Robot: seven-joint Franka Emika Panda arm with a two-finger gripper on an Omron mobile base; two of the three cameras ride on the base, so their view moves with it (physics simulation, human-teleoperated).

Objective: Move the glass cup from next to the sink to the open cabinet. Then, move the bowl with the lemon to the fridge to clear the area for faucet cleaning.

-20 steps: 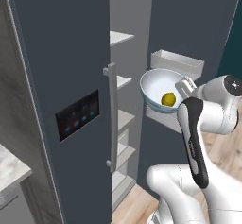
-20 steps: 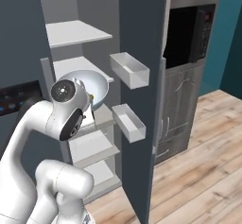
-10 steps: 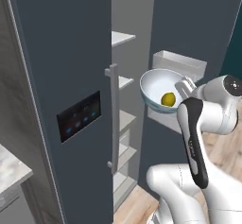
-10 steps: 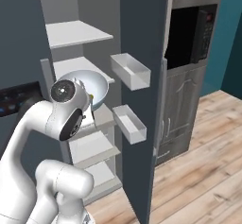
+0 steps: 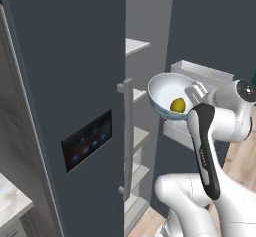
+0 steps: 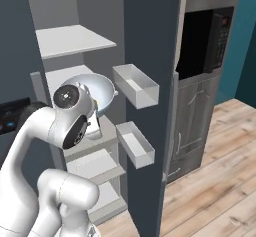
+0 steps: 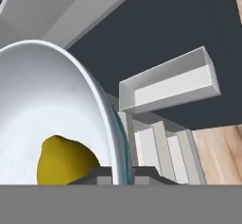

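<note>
Left base view: bowl (image 5: 170,100) held in the air at the open fridge (image 5: 75,81), level with its middle shelves (image 6: 75,41), tilted. End effector (image 7: 124,173) pinched on the bowl rim. Lemon (image 5: 177,105) sits low inside, against the near wall. Judgement: level the bowl before advancing, or the lemon may roll out; slide it over a shelf's front edge, clear of the door bins (image 6: 136,85), which look empty.
</note>
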